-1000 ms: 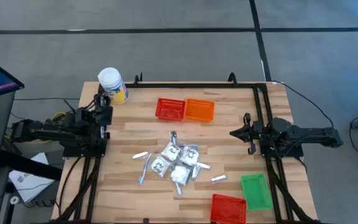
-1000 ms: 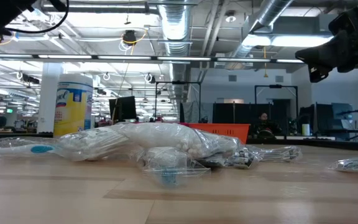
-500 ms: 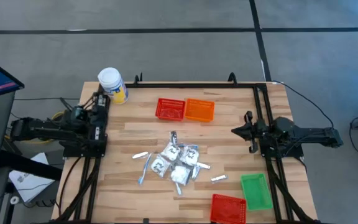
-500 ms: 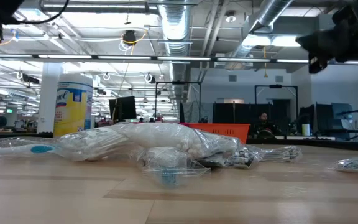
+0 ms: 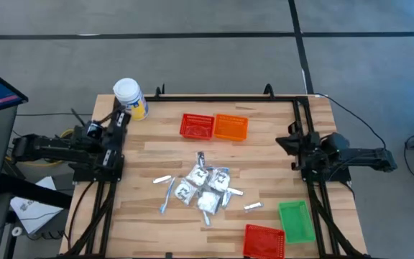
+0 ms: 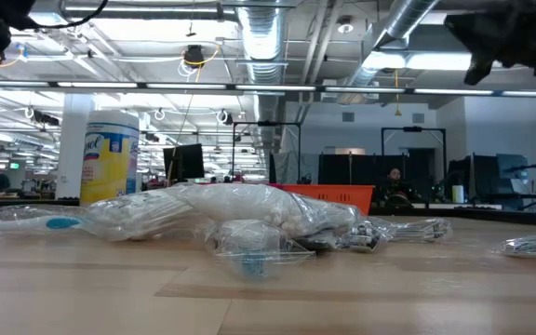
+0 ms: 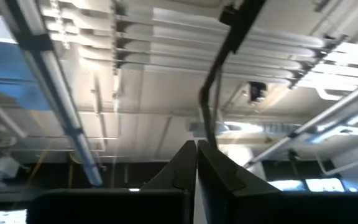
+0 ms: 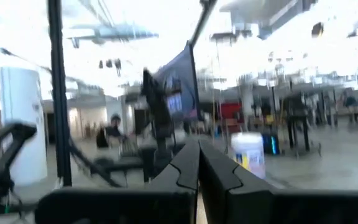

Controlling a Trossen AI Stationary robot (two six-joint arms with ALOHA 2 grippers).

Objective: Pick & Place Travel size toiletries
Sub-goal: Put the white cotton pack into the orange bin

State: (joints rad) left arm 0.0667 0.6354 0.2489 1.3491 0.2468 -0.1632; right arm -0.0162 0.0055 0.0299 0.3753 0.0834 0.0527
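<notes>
nothing looks placed yet: the toiletries point(image 5: 203, 188) lie heaped mid-table, the green basket point(image 5: 295, 220) and the red and orange baskets point(image 5: 213, 126) seem empty. left gripper point(image 7: 196, 163) and right gripper point(image 8: 198, 160), fingers pressed together, wait at the table's sides.

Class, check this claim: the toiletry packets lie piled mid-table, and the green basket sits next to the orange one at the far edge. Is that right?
Not quite. The high view shows the toiletry packets piled mid-table, but the basket beside the orange basket is a red basket. The green basket sits near the right arm.
</notes>
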